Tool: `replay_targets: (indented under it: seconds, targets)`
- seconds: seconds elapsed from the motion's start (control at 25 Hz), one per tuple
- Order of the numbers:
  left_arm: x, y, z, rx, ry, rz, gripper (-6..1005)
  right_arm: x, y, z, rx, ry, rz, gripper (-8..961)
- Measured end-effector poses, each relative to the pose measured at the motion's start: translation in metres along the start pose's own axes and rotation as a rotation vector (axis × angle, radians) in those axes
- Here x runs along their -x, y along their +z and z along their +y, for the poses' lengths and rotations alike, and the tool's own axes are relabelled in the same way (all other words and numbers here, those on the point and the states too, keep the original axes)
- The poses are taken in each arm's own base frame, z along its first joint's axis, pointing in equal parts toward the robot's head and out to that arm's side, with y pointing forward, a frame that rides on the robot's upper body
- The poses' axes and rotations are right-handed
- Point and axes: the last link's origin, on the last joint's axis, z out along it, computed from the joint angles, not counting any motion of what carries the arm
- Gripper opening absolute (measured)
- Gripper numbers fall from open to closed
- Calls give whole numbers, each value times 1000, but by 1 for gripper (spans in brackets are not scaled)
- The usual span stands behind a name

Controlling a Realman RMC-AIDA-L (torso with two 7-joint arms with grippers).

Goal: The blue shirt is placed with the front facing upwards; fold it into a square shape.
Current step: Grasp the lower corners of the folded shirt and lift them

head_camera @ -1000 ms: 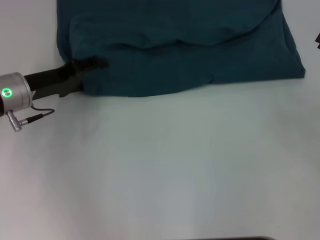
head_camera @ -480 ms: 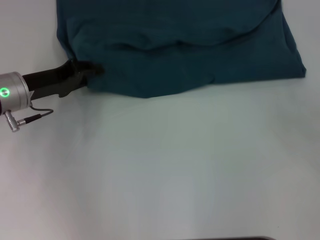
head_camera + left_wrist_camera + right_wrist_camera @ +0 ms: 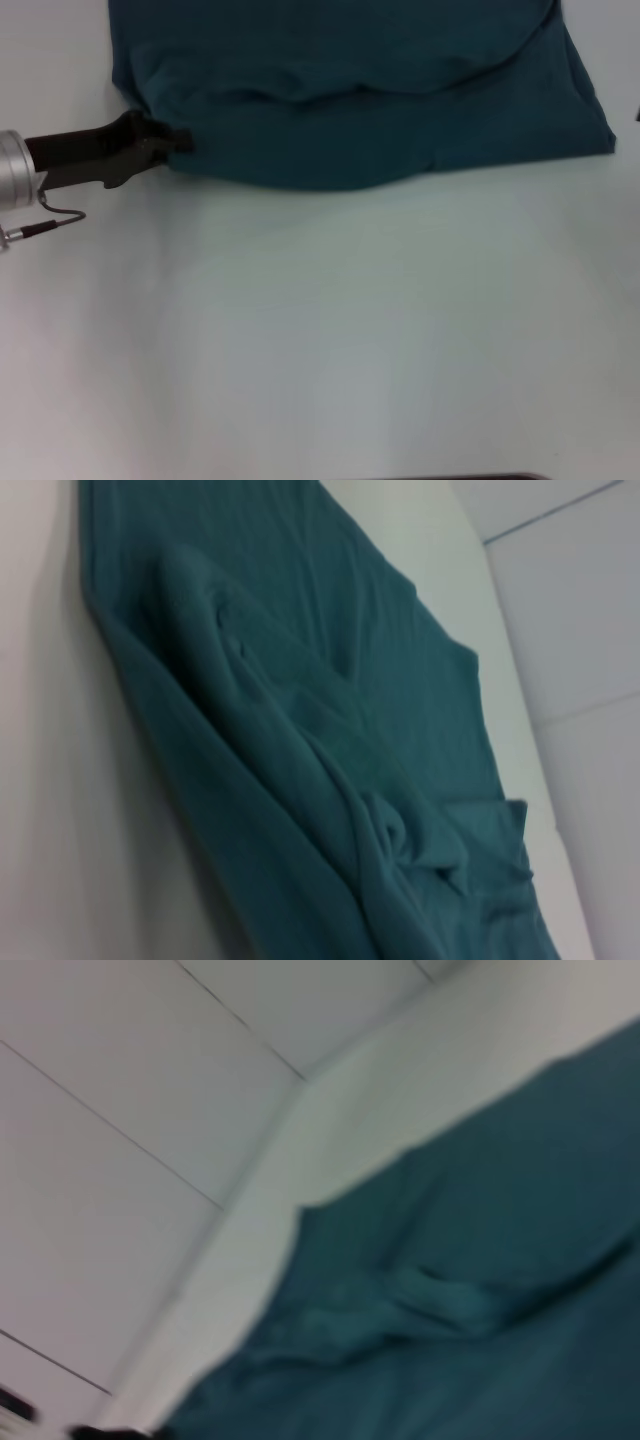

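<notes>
The blue shirt (image 3: pixel 360 90) lies folded across the far part of the white table (image 3: pixel 330 330), with a curved fold ridge running over its middle. Neither its chest letters nor its collar show. My left gripper (image 3: pixel 178 140) reaches in from the left, and its dark tip touches the shirt's near-left corner at the edge of the cloth. In the left wrist view the shirt (image 3: pixel 300 730) runs across the frame as layered, rumpled folds. The right wrist view shows the shirt (image 3: pixel 480 1340) from farther off, with a creased fold. My right gripper is out of view.
The white tabletop stretches bare from the shirt's near edge to the front of the head view. A thin cable (image 3: pixel 45 222) hangs from my left wrist. A white wall (image 3: pixel 150 1110) stands behind the table.
My left gripper has nearly closed on the shirt's corner. The shirt's near-left corner has rounded and pulled in slightly.
</notes>
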Motion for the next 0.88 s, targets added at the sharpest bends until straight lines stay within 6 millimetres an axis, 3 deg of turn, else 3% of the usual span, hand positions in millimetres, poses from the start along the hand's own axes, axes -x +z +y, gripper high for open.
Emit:
replay_targets:
  seconds: [0.08,0.2,0.4,0.6,0.88]
  targets:
    - [-3,-3,1,-10,10,-18,45,18,-7,-2,-69,-18,55,833]
    - [-6,-4,2,-12,19,-27,29,43,-11,-3,-170,-62,107,829]
    - [-14,-11,6,-8,41,-41,24,70,2,-10,-329,-111,187,823]
    - [-20,-17,9,-8,50,-37,23,73,30,-14,-392,-132,261,816]
    - [-22,-22,11,-2,61,-30,24,59,64,-18,-390,-123,280,807]
